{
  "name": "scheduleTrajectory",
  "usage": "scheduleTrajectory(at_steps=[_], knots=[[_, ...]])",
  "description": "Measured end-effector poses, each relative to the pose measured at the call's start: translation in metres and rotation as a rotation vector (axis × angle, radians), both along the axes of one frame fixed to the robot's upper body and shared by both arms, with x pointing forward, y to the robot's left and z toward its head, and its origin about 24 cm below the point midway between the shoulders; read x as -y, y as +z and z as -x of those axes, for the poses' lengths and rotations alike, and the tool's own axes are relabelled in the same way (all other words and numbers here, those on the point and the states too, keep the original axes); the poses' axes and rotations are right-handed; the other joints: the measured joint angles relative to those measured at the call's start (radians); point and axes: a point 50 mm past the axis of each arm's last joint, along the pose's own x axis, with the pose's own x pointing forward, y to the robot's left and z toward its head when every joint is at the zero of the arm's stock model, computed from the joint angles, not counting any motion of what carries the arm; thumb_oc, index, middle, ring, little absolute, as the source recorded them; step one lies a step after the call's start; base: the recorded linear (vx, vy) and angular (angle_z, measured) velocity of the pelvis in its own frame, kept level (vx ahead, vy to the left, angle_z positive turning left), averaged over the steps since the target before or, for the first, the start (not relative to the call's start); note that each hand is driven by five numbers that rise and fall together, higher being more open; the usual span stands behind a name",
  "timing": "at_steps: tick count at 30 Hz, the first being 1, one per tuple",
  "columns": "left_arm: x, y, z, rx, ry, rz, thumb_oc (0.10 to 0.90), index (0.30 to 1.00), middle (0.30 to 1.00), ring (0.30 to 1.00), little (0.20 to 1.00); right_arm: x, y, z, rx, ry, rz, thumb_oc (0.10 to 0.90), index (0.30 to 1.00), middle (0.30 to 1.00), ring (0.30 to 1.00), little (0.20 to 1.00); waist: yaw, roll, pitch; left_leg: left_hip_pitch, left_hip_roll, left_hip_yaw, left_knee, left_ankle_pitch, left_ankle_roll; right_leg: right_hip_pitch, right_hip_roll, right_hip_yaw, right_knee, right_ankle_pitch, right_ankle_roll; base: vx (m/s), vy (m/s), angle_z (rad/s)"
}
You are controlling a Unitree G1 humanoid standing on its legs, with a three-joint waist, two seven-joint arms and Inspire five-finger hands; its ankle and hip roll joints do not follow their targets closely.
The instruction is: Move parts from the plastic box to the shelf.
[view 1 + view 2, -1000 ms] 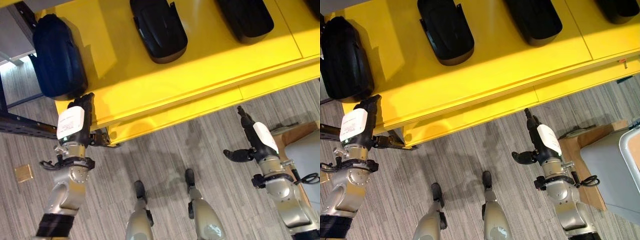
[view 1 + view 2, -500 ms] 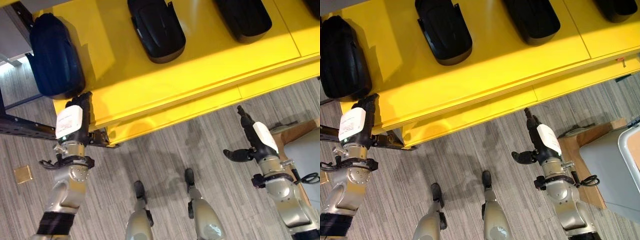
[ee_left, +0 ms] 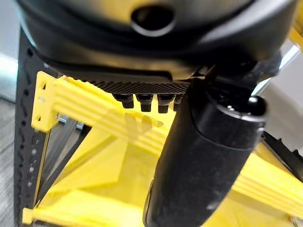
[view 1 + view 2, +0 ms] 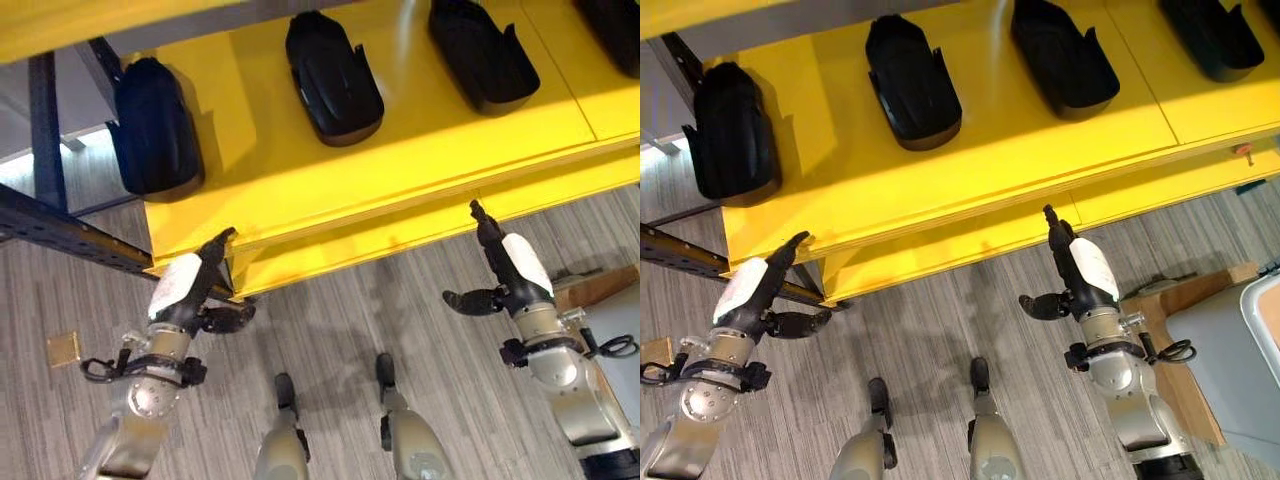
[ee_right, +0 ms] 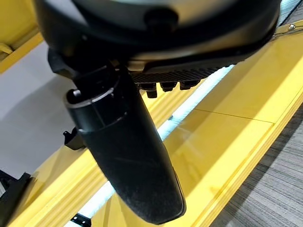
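Several black moulded parts lie in a row on the yellow shelf [image 4: 400,140]: one at the left end [image 4: 155,125], one in the middle [image 4: 333,78] and one further right [image 4: 480,55]. My left hand [image 4: 185,290] hangs open and empty just below the shelf's front edge, under the leftmost part, fingers straight and thumb out. In the left wrist view the left hand's thumb [image 3: 203,156] points at the yellow shelf frame. My right hand [image 4: 515,265] is open and empty too, its fingers pointing up at the shelf's front lip. A grey box [image 4: 1230,330] stands at the far right.
A dark steel upright [image 4: 45,110] and cross beam [image 4: 60,235] carry the shelf at the left. An upper yellow shelf board [image 4: 60,30] overhangs the top left. A wooden pallet [image 4: 600,285] lies under the grey box. A small brass plate [image 4: 63,348] sits in the carpet.
The camera has shifted, bringing the shelf row further into view. My left hand has moved a little and is still close to the shelf edge. The right hand has hardly moved.
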Motion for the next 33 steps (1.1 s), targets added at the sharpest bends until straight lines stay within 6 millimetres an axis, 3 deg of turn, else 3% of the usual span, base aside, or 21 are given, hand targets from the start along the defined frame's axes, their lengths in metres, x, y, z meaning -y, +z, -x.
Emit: scheduleTrajectory(at_steps=[4,8,13,17,21,30,33], knots=[[0.009,-0.005,0.002,-0.018,-0.060,0.049,0.900,1.000,1.000,1.000,1.000,0.003,0.002,0.000,-0.008,0.016,0.032,0.900,1.000,1.000,1.000,1.000,0.004,0.026,-0.017,0.012,-0.001,-0.008,0.000,0.000,0.001,0.018,-0.002,-0.008,0.000,-0.001,0.001,0.00,-0.027,0.08],[0.017,-0.006,0.002,-0.018,-0.114,0.100,0.900,1.000,1.000,1.000,1.000,0.004,0.027,-0.003,0.048,0.066,0.138,0.900,1.000,1.000,1.000,1.000,0.014,0.029,-0.031,0.022,0.000,-0.026,0.000,0.005,0.000,0.040,-0.001,-0.024,0.000,-0.001,0.000,0.00,-0.029,0.10],[0.027,-0.015,0.006,-0.058,-0.164,0.183,0.900,1.000,1.000,1.000,1.000,-0.022,0.060,-0.021,0.176,0.185,0.189,0.900,1.000,1.000,1.000,1.000,0.019,0.023,-0.058,0.017,0.001,-0.032,0.000,0.006,0.006,0.040,0.000,-0.033,0.000,0.002,-0.003,0.00,-0.013,0.05],[0.035,-0.019,0.007,-0.071,-0.195,0.197,0.900,1.000,1.000,1.000,1.000,-0.046,0.076,-0.037,0.243,0.271,0.298,0.900,1.000,1.000,1.000,1.000,0.038,0.004,-0.079,0.016,0.003,-0.035,0.000,0.010,0.003,0.040,0.003,-0.035,0.000,0.003,-0.005,0.00,0.000,0.01],[0.034,-0.021,0.009,-0.080,-0.192,0.197,0.900,1.000,1.000,1.000,1.000,-0.056,0.080,-0.050,0.253,0.290,0.367,0.900,1.000,1.000,1.000,1.000,0.075,-0.008,-0.086,0.011,0.001,-0.043,0.000,0.016,-0.001,0.041,0.000,-0.043,0.000,0.003,-0.004,-0.01,0.000,0.06],[0.026,-0.026,0.009,-0.079,-0.138,0.195,0.900,1.000,1.000,1.000,1.000,-0.059,0.072,-0.071,0.173,0.298,0.469,0.900,1.000,1.000,1.000,1.000,0.099,-0.014,-0.083,-0.025,-0.009,-0.062,0.000,0.022,0.003,0.016,-0.006,-0.061,0.000,0.000,-0.001,-0.03,-0.004,0.06],[0.025,-0.025,0.007,-0.073,-0.139,0.187,0.900,1.000,1.000,1.000,1.000,-0.060,0.078,-0.082,0.169,0.286,0.509,0.900,1.000,1.000,1.000,1.000,0.100,-0.013,-0.071,-0.042,-0.009,-0.062,0.000,0.024,0.003,-0.001,-0.007,-0.060,0.000,0.000,-0.001,-0.03,0.001,0.00]])
